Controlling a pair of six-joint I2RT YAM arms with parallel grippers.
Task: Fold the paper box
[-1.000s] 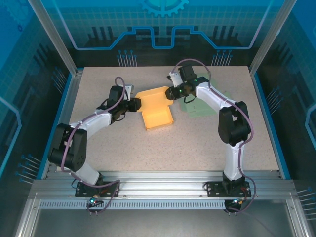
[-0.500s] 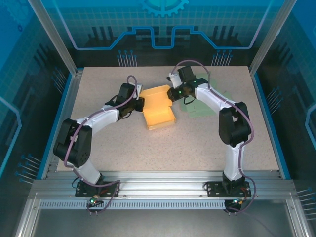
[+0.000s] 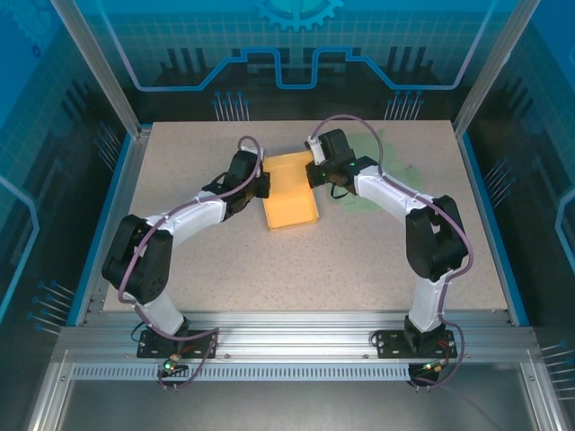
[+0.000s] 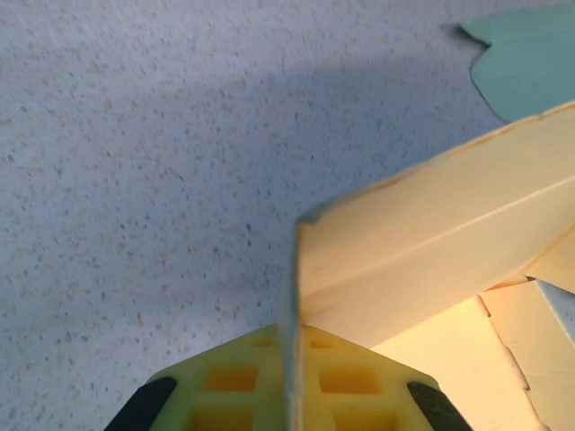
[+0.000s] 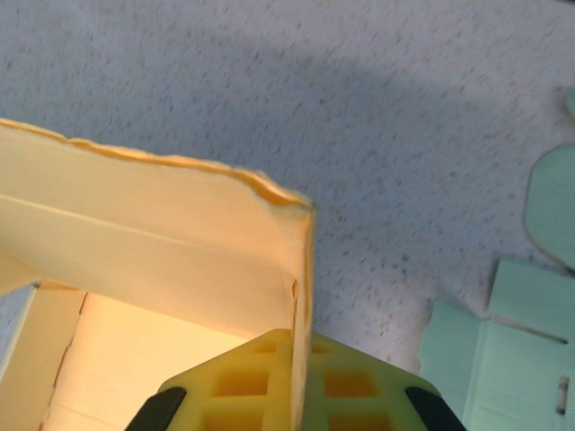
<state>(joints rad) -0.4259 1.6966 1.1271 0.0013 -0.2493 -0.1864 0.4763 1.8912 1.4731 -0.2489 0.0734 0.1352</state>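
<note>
Paper box: the orange-yellow paper box [image 3: 289,193] lies on the table [image 3: 225,260], toward the back and near the middle, between the two grippers
Left gripper: the left gripper [image 3: 261,186] meets the box's left edge, clenched on a thin upright wall of it
Right gripper: the right gripper [image 3: 314,171] sits at the box's far right corner, clamped on a wall there too
Top view alone: both arms bow inward toward the box, and the whole outline shows as a long rectangle, slightly tilted; the pinches themselves are too small to make out here
Left wrist view adds: the wall's edge runs straight up between the two yellow fingers [image 4: 225,395], one on either side; beyond it another panel with a lengthwise crease rises to the right, with the box floor below it
Right wrist view adds: a wall edge caught between that gripper's own yellow fingers, and a long side wall with a slightly ragged top rim running off to the left over the box floor
Nearby: a pale green sheet [image 3: 364,196] of cut card lies flat on the table just right of the box; the wrist views show its cut tabs — top right corner from the left wrist, lower right from the right wrist
In the way: the right arm covers part of the green sheet from above; the raised walls hide much of the box's inside from each wrist camera
Surround: blue panels and metal posts stand around the table
</note>
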